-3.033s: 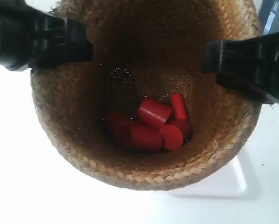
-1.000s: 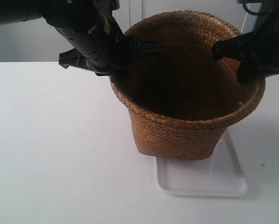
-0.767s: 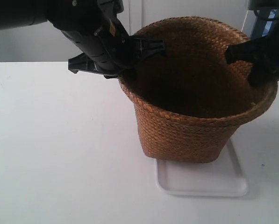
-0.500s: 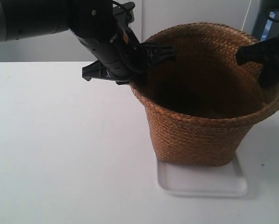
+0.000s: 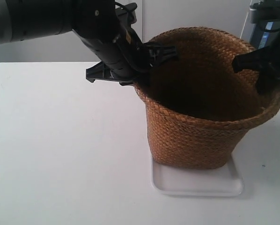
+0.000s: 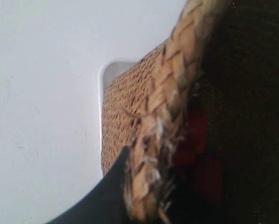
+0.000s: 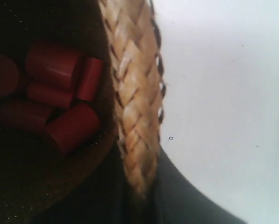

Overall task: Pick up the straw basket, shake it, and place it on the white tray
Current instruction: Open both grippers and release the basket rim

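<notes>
The straw basket [image 5: 191,140] stands upright with its base on the white tray [image 5: 196,185]. My left gripper [image 5: 147,65], on the arm at the exterior view's left, is shut on the braided rim [image 6: 167,107]. One black finger [image 6: 106,196] lies outside the wall. My right gripper [image 5: 267,70] is shut on the opposite rim [image 7: 132,93], its fingers [image 7: 186,196] astride the braid. Several red cylinders [image 7: 60,93] lie on the dark basket floor, also glimpsed as red patches [image 6: 195,135] in the left wrist view. A tray corner [image 6: 109,70] shows beside the basket wall.
The white table [image 5: 60,154] spreads wide to the left of the tray. A small dark mark [image 5: 263,165] sits on the table right of the tray. A wall and a dark fixture [image 5: 266,18] stand behind.
The basket, held close to the camera three seconds ago, has come down and drifted right until its base sits on the tray. Both grippers stayed on the rim.
</notes>
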{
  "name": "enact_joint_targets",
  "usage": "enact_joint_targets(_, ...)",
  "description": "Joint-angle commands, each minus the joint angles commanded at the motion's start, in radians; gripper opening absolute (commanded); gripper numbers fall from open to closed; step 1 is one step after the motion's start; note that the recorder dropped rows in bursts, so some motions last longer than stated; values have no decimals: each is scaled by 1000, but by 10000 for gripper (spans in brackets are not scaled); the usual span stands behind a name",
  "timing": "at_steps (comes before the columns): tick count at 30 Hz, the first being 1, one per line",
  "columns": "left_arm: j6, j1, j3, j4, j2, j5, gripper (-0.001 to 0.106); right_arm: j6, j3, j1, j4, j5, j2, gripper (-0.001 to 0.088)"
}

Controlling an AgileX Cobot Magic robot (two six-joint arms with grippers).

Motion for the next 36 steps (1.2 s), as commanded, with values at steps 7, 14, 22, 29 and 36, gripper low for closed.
enact_joint_targets(7,47,0,0,-27,-2,-38,0,0,0,0,-35,7,0,17)
enact_joint_targets(14,65,0,0,-30,-2,-36,277,2,0,0,-33,9,-13,319)
enact_joint_targets(22,65,0,0,-26,-7,-38,763,-15,0,0,-33,-72,-96,699)
enact_joint_targets(29,79,0,0,4,-49,-12,772,-16,0,0,21,-75,-189,703)
enact_joint_targets(36,166,0,0,35,-149,-11,772,-22,0,0,106,-101,-319,703)
